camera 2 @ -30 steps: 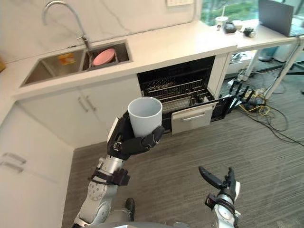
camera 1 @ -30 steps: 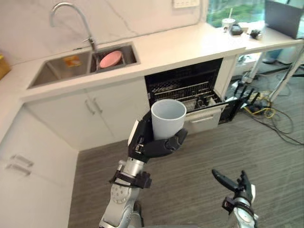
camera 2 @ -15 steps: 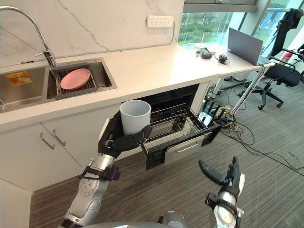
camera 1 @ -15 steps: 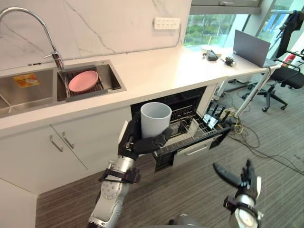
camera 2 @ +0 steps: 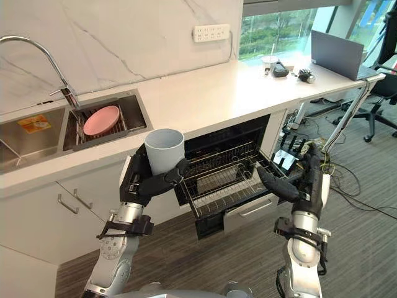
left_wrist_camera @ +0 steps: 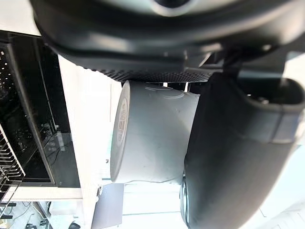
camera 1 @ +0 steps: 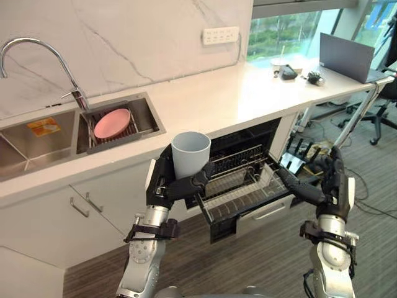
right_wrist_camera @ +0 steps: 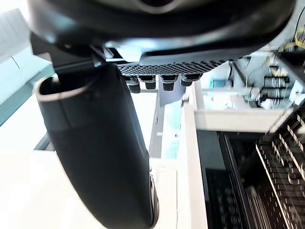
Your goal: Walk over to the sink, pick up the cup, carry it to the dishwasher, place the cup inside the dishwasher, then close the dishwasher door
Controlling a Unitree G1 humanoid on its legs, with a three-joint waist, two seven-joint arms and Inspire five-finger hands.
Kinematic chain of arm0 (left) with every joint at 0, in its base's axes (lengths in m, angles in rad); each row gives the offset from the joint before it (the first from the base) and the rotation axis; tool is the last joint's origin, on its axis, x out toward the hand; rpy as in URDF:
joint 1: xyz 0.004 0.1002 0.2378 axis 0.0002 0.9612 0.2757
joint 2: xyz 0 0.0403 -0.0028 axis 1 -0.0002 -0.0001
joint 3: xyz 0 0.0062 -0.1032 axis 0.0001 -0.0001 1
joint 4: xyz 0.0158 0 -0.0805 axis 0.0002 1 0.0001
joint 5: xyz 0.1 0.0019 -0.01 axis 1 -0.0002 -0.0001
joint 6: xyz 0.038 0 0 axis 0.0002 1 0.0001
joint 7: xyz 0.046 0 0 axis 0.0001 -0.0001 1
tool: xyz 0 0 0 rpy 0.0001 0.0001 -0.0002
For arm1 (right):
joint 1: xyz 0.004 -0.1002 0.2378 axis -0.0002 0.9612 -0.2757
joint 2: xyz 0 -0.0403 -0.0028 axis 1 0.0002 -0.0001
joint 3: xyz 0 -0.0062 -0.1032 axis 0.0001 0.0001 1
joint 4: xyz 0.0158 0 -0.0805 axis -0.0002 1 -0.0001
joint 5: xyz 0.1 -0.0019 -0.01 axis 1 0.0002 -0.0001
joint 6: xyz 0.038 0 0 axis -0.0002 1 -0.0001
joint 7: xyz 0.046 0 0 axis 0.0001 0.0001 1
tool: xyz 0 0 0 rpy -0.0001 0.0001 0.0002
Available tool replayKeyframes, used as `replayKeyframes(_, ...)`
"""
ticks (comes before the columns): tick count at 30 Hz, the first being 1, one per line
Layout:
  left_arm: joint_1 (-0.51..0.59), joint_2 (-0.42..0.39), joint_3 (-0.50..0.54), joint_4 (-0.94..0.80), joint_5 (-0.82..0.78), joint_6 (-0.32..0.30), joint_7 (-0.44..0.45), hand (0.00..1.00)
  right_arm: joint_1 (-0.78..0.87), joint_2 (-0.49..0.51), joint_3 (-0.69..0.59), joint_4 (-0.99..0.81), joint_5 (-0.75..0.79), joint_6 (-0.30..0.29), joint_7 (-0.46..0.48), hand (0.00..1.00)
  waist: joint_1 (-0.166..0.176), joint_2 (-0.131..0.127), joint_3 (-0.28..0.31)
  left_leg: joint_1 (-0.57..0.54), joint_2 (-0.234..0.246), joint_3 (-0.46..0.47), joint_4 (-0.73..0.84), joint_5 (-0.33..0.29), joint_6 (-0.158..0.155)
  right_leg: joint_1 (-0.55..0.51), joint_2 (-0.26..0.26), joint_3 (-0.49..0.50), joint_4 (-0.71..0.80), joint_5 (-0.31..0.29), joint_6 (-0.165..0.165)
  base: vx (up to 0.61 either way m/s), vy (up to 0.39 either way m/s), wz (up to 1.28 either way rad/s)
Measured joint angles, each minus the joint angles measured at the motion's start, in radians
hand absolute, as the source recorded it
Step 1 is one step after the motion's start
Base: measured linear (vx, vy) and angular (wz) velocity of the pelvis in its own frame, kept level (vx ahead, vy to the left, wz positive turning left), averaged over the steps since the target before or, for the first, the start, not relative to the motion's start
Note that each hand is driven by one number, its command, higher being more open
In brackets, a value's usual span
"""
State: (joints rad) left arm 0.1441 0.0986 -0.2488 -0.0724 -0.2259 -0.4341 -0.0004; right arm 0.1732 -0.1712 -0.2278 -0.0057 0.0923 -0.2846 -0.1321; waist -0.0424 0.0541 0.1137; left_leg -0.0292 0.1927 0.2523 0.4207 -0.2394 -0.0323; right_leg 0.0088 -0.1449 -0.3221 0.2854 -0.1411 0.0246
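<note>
A white counter (camera 1: 217,99) runs across in front of me, the dishwasher (camera 1: 239,139) open beneath it with its wire rack (camera 1: 248,189) pulled out. My left hand (camera 1: 166,186) is curled round the cup (camera 1: 190,152), upright and mouth up, just left of the rack and above it (so I judge the move is rightward and down). My right hand (camera 1: 332,186) hovers at the rack's right side, fingers straight and empty.
</note>
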Motion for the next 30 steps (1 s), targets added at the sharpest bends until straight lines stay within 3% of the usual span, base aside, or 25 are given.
replayKeyframes(1, 0.0, -0.004, -0.003, 0.0, 0.012, -0.004, 0.003, 0.0, 0.0, -0.007, 0.0, 0.0, 0.005, 0.0, 0.015, 1.0, 0.0, 0.007, -0.005, 0.02, -0.003, -0.009, -0.095, 0.059, -0.002, -0.002, -0.002, 0.003, -0.007, 0.006, 0.009, 0.13, 0.211, -0.11)
replayKeyframes(2, 0.0, -0.008, -0.01, 0.001, 0.028, -0.015, 0.01, 0.0, -0.004, -0.028, -0.001, 0.002, 0.021, 0.002, 0.044, 1.0, 0.003, 0.031, -0.02, 0.051, -0.011, -0.06, -0.23, 0.155, -0.079, -0.014, 0.003, 0.02, -0.018, 0.014, 0.029, 0.14, 0.24, -0.11)
replayKeyframes(5, 0.001, 0.018, -0.015, 0.001, 0.03, -0.032, 0.011, 0.0, 0.001, -0.015, -0.002, -0.003, 0.127, 0.005, 0.111, 1.0, -0.01, 0.001, -0.035, 0.097, -0.082, -0.056, -0.369, 0.212, -0.052, -0.007, -0.042, 0.048, -0.083, 0.052, 0.073, 0.1, 0.232, 0.09)
replayKeyframes(12, 0.004, 0.038, -0.042, -0.001, 0.03, -0.028, -0.028, 0.0, -0.009, 0.014, 0.001, -0.012, 0.262, 0.007, 0.167, 1.0, -0.004, -0.02, -0.025, 0.156, -0.124, -0.038, -0.423, 0.219, -0.035, 0.032, -0.072, 0.069, -0.117, 0.077, 0.102, 0.01, 0.08, -0.07)
replayKeyframes(17, -0.014, 0.038, -0.089, -0.001, 0.098, 0.055, -0.012, 0.0, -0.008, 0.015, 0.016, -0.095, 0.36, 0.009, 0.167, 1.0, -0.017, -0.03, -0.019, 0.156, -0.149, -0.003, -0.42, 0.203, -0.019, -0.002, -0.096, 0.097, -0.093, 0.082, 0.106, -0.06, 0.074, -0.19)
replayKeyframes(23, -0.113, 0.046, -0.063, 0.054, 0.286, 0.096, 0.145, 0.0, -0.04, 0.012, 0.114, -0.199, 0.443, 0.01, 0.272, 1.0, -0.021, -0.08, 0.007, 0.154, -0.146, 0.038, -0.394, 0.2, -0.012, -0.024, -0.086, 0.128, -0.097, 0.1, 0.104, -0.05, 0.027, -0.21)
replayKeyframes(27, -0.154, 0.061, -0.014, 0.09, 0.389, 0.102, 0.25, 0.0, -0.098, -0.006, 0.159, -0.209, 0.507, 0.016, 0.368, 1.0, -0.018, -0.08, 0.006, 0.158, -0.129, 0.074, -0.384, 0.193, -0.014, 0.033, -0.051, 0.153, -0.24, 0.185, 0.105, 0.01, 0.013, -0.29)
replayKeyframes(30, -0.155, 0.062, 0.027, 0.091, 0.414, 0.102, 0.316, 0.0, -0.104, -0.028, 0.17, -0.21, 0.514, 0.057, 0.41, 1.0, -0.009, -0.079, 0.006, 0.178, -0.124, 0.099, -0.38, 0.183, -0.015, 0.056, -0.042, 0.174, -0.276, 0.205, 0.106, 0.0, 0.012, -0.26)
